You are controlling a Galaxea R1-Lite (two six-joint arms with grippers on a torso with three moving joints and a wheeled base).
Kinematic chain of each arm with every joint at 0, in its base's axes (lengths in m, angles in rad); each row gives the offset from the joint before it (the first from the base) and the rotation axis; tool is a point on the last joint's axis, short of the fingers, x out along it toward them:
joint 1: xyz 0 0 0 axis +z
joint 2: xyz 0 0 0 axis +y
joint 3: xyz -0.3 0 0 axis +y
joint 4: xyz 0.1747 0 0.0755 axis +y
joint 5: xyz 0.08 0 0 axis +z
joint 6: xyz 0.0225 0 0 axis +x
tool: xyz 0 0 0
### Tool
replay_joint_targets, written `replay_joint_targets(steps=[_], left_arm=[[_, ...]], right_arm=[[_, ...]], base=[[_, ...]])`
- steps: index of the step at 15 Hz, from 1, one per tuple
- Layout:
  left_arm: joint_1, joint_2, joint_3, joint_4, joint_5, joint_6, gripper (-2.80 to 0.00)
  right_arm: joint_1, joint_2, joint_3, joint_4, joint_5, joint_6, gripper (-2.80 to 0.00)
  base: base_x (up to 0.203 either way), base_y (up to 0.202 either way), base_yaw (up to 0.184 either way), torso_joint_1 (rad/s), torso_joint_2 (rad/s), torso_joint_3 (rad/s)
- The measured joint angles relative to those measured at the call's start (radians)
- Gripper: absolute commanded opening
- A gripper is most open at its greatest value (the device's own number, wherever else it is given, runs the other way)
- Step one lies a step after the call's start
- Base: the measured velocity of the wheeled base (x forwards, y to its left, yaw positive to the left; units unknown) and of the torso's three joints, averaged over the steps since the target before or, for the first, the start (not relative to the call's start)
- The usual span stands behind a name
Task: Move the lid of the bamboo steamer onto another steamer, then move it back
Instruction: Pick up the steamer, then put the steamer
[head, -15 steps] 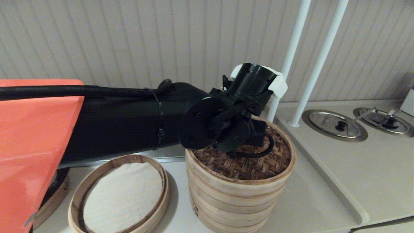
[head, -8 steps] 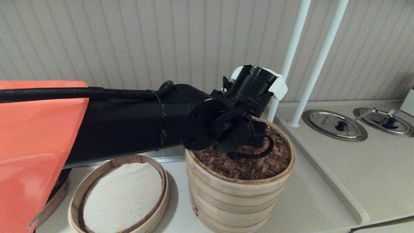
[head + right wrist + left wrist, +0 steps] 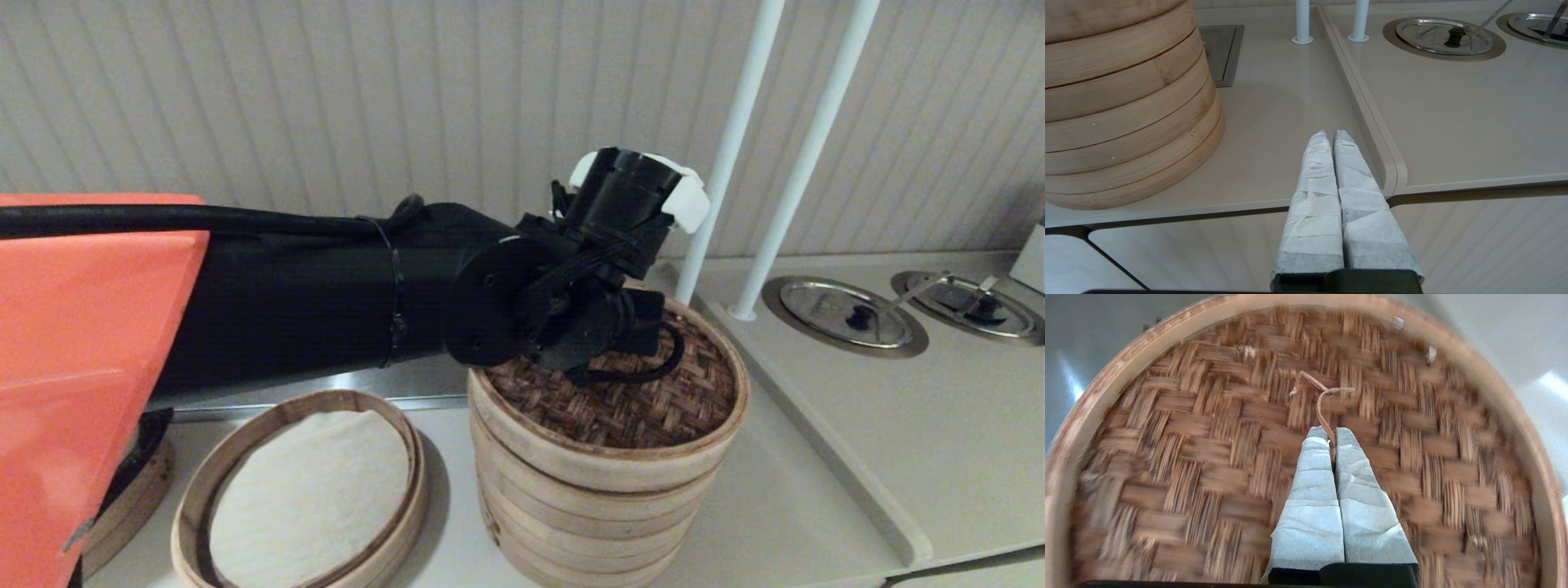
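Observation:
The bamboo steamer lid [image 3: 620,408], dark woven top with a pale rim band, hangs just above the tall pale steamer stack [image 3: 588,531], level and centred over it. My left gripper [image 3: 1332,435] is shut on the lid's twine loop [image 3: 1323,400], which is pulled taut from the centre of the weave [image 3: 1208,457]. In the head view the left wrist [image 3: 563,310] hides the fingers. The low bamboo ring [image 3: 326,400] with a white cloth liner [image 3: 318,482] sits to the left of the stack. My right gripper [image 3: 1329,136] is shut and empty, low by the counter's front edge.
Two white poles [image 3: 727,155] rise just behind and to the right of the stack. A raised counter ridge [image 3: 816,441] runs along the right, with two steel lids [image 3: 845,314] set in beyond it. An orange cover [image 3: 73,367] fills the left side.
My left wrist has risen and drifted slightly left, and the lid has come up with it, its rim band now standing higher over the stack.

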Motion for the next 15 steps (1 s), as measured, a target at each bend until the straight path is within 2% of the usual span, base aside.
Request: replay_joint_targets(steps=[10, 15], left_arm=[[0.007, -0.049, 0.000, -0.031, 0.002, 0.002, -2.80], [0.048, -0.120, 0.012, -0.014, 0.004, 0.007, -2.80]], right_arm=[[0.000, 0.000, 0.000, 0.000, 0.000, 0.000, -2.80], [0.000, 0.000, 0.000, 0.000, 0.000, 0.000, -2.80]], base=[[0.000, 0.000, 0.000, 0.000, 0.00, 0.000], [0.000, 0.000, 0.000, 0.000, 0.00, 0.000]])
